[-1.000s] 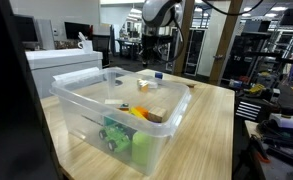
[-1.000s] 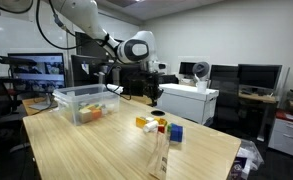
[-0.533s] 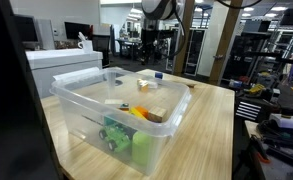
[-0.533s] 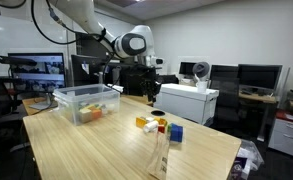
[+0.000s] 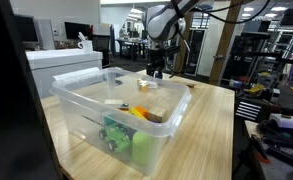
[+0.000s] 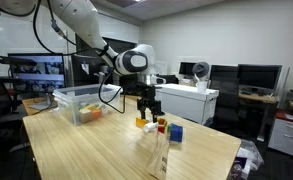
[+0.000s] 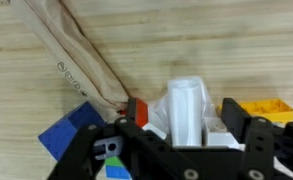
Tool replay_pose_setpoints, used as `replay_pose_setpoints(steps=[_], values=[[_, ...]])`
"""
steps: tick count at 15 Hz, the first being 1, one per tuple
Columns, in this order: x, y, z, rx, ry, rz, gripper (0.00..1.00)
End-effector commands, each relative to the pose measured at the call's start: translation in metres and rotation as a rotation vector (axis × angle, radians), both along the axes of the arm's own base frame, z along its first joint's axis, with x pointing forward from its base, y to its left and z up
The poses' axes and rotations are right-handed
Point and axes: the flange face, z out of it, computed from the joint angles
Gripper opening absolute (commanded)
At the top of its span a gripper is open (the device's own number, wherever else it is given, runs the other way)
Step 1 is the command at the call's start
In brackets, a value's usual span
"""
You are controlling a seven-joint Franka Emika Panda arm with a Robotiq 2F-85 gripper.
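The pincer [image 6: 147, 118] is held low over the surface [image 6: 86, 150]. Its jaws are spread wide on either side of a white item [image 7: 186, 108], with gaps left on both sides. A yellow block [image 7: 256, 108] is seen just beside the white item. An orange piece [image 7: 138, 108] and a blue block [image 7: 71, 128] lie on its opposite side. A long tan strip [image 7: 76, 50] is seen beyond them. A clear bin [image 6: 71, 105] is set well apart from the white item.

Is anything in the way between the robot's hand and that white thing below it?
Nothing visible. The open hand hangs above the white thing, which shows between its fingers in the wrist view. A yellow block and a blue block lie off to its sides.
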Motion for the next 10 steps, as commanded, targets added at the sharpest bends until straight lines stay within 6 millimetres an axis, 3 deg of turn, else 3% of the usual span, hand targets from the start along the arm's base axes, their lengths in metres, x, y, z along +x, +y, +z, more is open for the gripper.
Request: replay_pose_setpoints(steps=[1,5,10], values=[[0.001,0.005,-0.019,0.002,0.034,0.041,1.00],[0.008,0.006,-0.039,0.008,0.043,0.043,1.00],[0.020,-0.008,-0.049,-0.009,0.037,0.027,1.00]])
